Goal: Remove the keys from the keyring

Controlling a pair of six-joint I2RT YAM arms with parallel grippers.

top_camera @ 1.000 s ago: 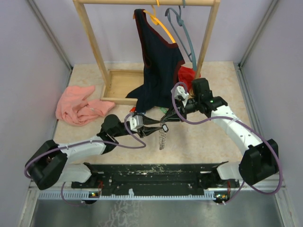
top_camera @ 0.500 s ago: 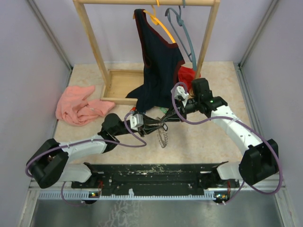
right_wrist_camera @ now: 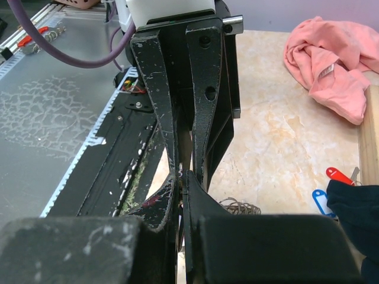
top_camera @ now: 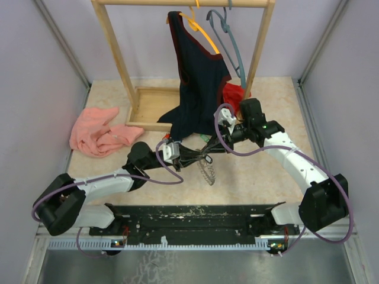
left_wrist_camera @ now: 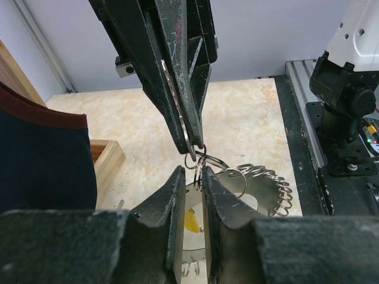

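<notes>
Grippers tip to tip above table, keyring hanging below them.

Right gripper (right_wrist_camera: 180,177) is closed on small ring (left_wrist_camera: 188,158). Left gripper (left_wrist_camera: 192,173) points at it from the left; its jaws stand a narrow gap apart around the wire loops, and I cannot tell if they pinch anything. Keyring (left_wrist_camera: 266,188) hangs tilted under both tips, about mid-table (top_camera: 260,183), on the near side of dark garment (top_camera: 198,77). Yellow key (left_wrist_camera: 190,220) shows below the left fingers, at the keyring. Red key (right_wrist_camera: 339,175) and blue key (right_wrist_camera: 321,202) lie on the table by the garment edge, apart from the keyring.
</notes>
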